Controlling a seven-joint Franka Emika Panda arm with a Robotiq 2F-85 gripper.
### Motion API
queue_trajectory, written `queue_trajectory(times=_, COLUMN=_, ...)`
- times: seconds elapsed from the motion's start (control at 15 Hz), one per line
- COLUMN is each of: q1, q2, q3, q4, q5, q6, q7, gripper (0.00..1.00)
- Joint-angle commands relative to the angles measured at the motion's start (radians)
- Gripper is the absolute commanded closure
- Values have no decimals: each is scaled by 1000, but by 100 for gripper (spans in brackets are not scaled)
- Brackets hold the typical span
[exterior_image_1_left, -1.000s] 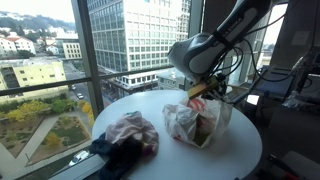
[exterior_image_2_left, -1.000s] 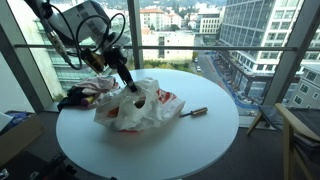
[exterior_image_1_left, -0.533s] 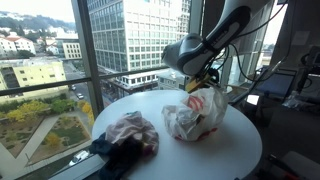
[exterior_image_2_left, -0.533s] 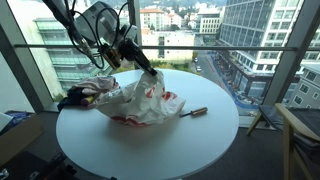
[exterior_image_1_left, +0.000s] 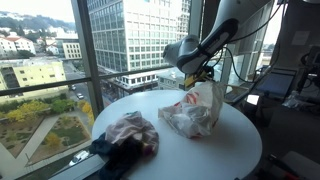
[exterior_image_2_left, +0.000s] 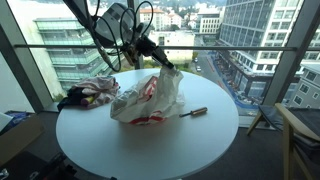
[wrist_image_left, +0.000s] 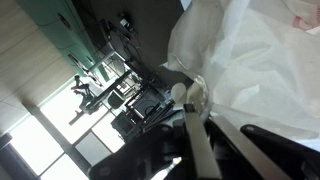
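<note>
A white plastic bag with red print (exterior_image_1_left: 192, 112) (exterior_image_2_left: 150, 100) lies on the round white table (exterior_image_1_left: 225, 150) (exterior_image_2_left: 150, 148). Its top edge is pulled up into a peak. My gripper (exterior_image_1_left: 203, 80) (exterior_image_2_left: 163, 67) is shut on that top edge, above the bag, in both exterior views. In the wrist view the bag (wrist_image_left: 262, 58) fills the upper right, and the gripper (wrist_image_left: 190, 96) pinches a fold of the thin plastic between its closed fingers. What the bag holds is hidden.
A heap of pink and dark clothes (exterior_image_1_left: 130, 133) (exterior_image_2_left: 88, 92) lies at the table's edge near the window. A small screwdriver with an amber handle (exterior_image_2_left: 195, 112) rests on the table beside the bag. Window glass and railings stand close behind the table.
My gripper has risen and moved sideways with the bag's edge still in it. The bag has been drawn from a slumped heap into a tall stretched peak.
</note>
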Motion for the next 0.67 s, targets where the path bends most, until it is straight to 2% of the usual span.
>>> queue_trajectory(times=0.0, q1=14, q2=90, q3=-12, q4=171, q5=-45, q6=10, q7=-59, gripper=91)
queue_trajectory(times=0.6, q1=52, q2=327, q3=-48, q4=588, q5=-84, q6=5, q7=-207, gripper=91)
